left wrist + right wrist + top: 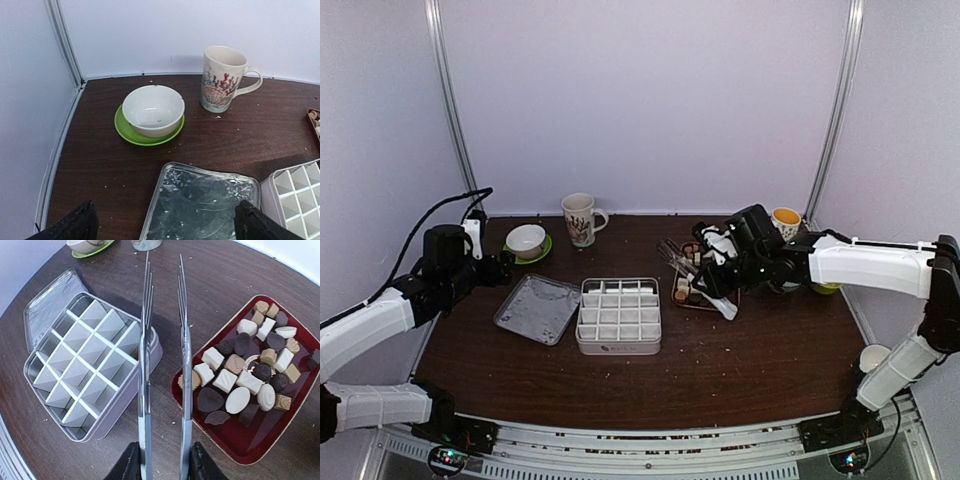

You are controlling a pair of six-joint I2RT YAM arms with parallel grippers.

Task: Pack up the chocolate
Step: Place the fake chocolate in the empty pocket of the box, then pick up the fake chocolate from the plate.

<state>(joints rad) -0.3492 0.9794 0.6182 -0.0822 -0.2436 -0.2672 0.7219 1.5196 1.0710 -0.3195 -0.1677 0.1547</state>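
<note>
Right wrist view gives the reason for most of the layout. The right fingers point(131, 465), at the bottom of the frame, are clenched on the two arms of the tongs point(144, 390). One finger presses each arm from outside, probably so that squeezing harder will bring the forked tips together. The tips stand slightly apart with nothing between them. They hang over bare tabletop point(225, 280), between the divided box point(130, 400) at left of frame and the red tray point(265, 432) at right.

The chocolate point(237, 400) lies loose on that tray in dark, tan and cream pieces crowded against one another, and none shows in any visible cell of the box. Packing therefore looks not yet begun. The tray and box sit just beside each other, which likely keeps each carry short. The tongs suit the job, since each piece is small and set tight among its neighbours.

The box's clear lid point(200, 205) lies flat on the tabletop beside it, out of the way of the cells. In the left wrist view the left fingers point(75, 225) are spread wide in the lower corners, released and holding nothing. They are above the lid and on the move. A bowl point(152, 111) on a green saucer point(125, 132) and a mug point(223, 77) stand farther back.
</note>
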